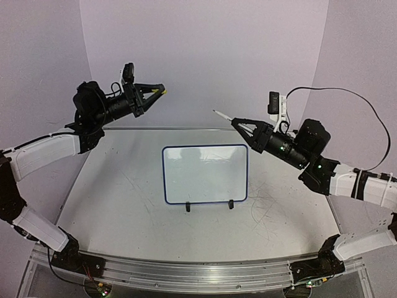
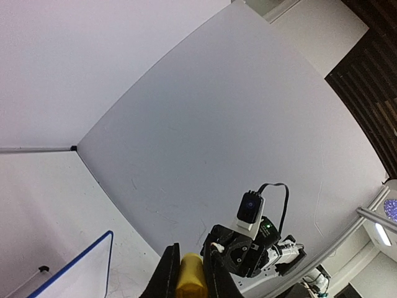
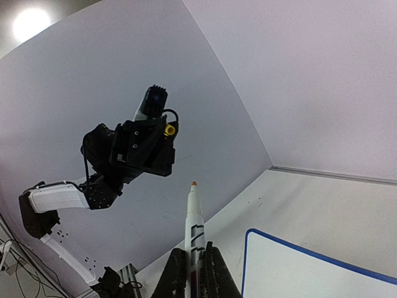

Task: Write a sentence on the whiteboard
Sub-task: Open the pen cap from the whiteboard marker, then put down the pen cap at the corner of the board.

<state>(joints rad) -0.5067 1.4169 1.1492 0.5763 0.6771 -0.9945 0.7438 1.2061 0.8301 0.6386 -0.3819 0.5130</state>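
The whiteboard (image 1: 205,161), white with a thin blue frame and two black feet, lies in the middle of the table; no sentence shows on its face. My right gripper (image 1: 237,123) hovers above the board's far right corner, shut on a white marker (image 1: 222,116) whose uncapped tip points up-left. In the right wrist view the marker (image 3: 194,217) rises from between the jaws of the gripper (image 3: 196,257), and the board's corner (image 3: 298,273) lies below. My left gripper (image 1: 158,91) is raised at the far left, shut on the yellow marker cap (image 2: 190,276).
The scuffed white tabletop (image 1: 124,205) carries grey scratch marks. Pale walls enclose the back and both sides. An aluminium rail (image 1: 186,273) runs along the near edge. A black cable (image 1: 347,93) loops above the right arm.
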